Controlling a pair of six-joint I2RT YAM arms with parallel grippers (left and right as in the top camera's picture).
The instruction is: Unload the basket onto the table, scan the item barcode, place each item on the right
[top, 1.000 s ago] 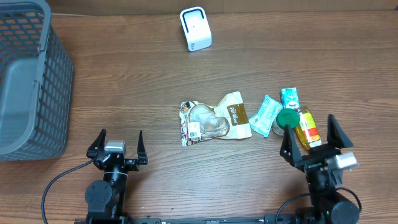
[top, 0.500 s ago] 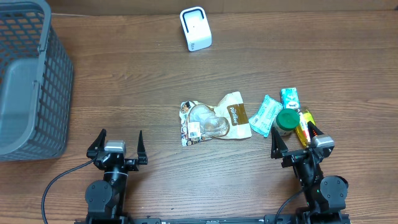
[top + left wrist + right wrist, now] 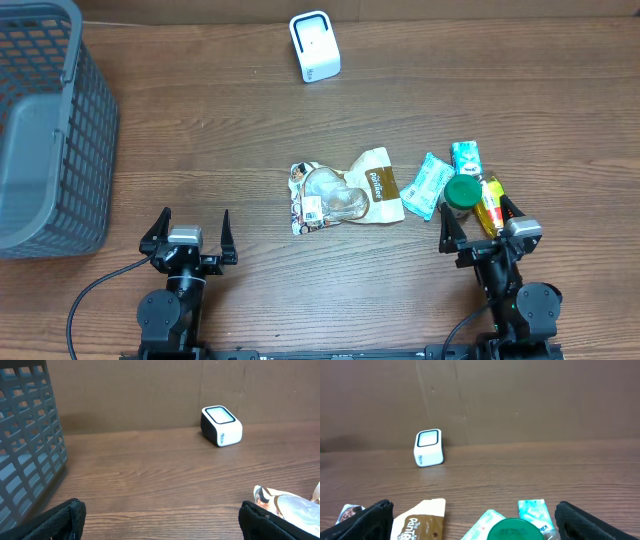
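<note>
A grey plastic basket (image 3: pixel 45 130) stands at the far left of a wooden table (image 3: pixel 230 130). The edge of the overhead view cuts off the basket's left side. Its walls are a lattice of rectangular holes, and its floor is solid grey. A grey handle (image 3: pixel 72 45) shows at its far right corner. The table is dark brown, with the grain running side to side. Behind the table rises a plain brown board (image 3: pixel 125 390) with vertical seams.
</note>
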